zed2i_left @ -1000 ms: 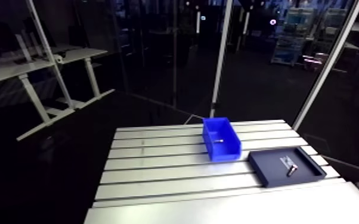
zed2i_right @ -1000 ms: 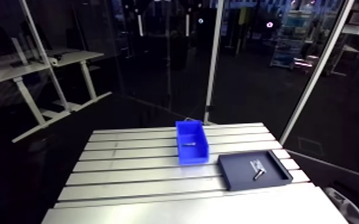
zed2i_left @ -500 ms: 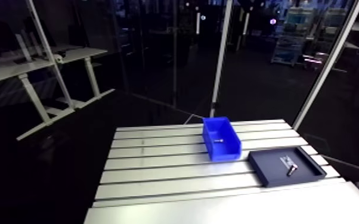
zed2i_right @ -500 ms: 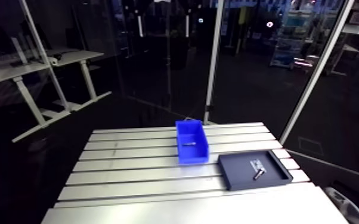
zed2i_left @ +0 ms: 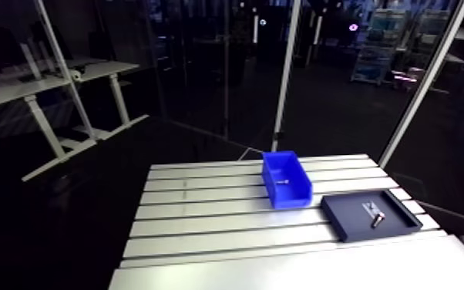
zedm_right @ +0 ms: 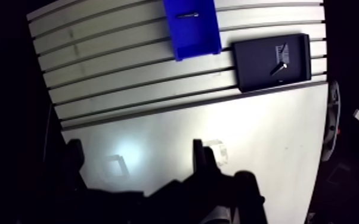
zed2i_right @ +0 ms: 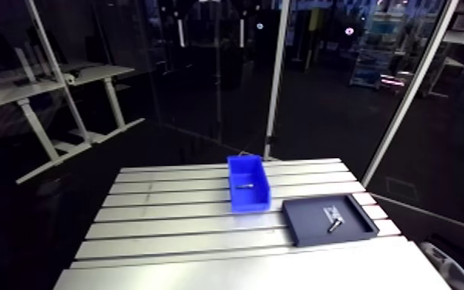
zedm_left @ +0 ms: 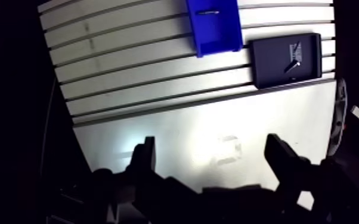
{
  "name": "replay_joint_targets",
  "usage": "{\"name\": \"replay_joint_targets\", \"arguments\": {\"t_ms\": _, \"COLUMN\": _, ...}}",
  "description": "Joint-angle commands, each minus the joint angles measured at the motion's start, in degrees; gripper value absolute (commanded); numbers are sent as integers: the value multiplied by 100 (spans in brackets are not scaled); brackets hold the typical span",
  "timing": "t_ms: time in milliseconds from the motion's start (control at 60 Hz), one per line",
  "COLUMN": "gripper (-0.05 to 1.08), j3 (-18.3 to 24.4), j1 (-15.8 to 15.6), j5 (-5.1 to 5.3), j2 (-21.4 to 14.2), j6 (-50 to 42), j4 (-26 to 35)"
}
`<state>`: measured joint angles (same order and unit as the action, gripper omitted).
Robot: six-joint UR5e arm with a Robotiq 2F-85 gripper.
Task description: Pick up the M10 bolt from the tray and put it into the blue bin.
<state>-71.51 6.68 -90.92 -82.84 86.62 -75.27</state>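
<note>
Table [zedm_left: 176, 122] well below, fingers [zedm_left: 280, 156] spread, empty

A slotted aluminium table [zed2i_left: 204, 225] stands in dim surroundings.

Bin [zed2i_left: 290, 198] stands on the table [zed2i_left: 204, 224], toward the far side in the arm view. A bolt [zed2i_left: 282, 182] lies inside the bin. Tray [zed2i_left: 349, 221] sits right of the bin and nearer, close but apart. A second bolt [zed2i_left: 377, 220] lies in the tray, with a small flat piece [zed2i_left: 371, 207] on its bin-ward side.
</note>
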Motion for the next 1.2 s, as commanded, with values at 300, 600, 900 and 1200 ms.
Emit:
{"name": "replay_joint_targets", "arguments": {"t_ms": 300, "gripper": 1, "j3": 1, "j1": 0, "j5": 0, "j2": 1, "j6": -1, "j4": 0}}
{"name": "replay_joint_targets", "arguments": {"t_ms": 600, "gripper": 1, "j3": -8, "j1": 0, "j5": 0, "j2": 1, "j6": -1, "j4": 0}}
{"name": "replay_joint_targets", "arguments": {"t_ms": 900, "gripper": 1, "j3": -25, "j1": 0, "j5": 0, "j2": 1, "j6": -1, "j4": 0}}
{"name": "replay_joint_targets", "arguments": {"t_ms": 1200, "gripper": 1, "j3": -34, "j1": 0, "j5": 1, "j2": 1, "j6": -1, "j4": 0}}
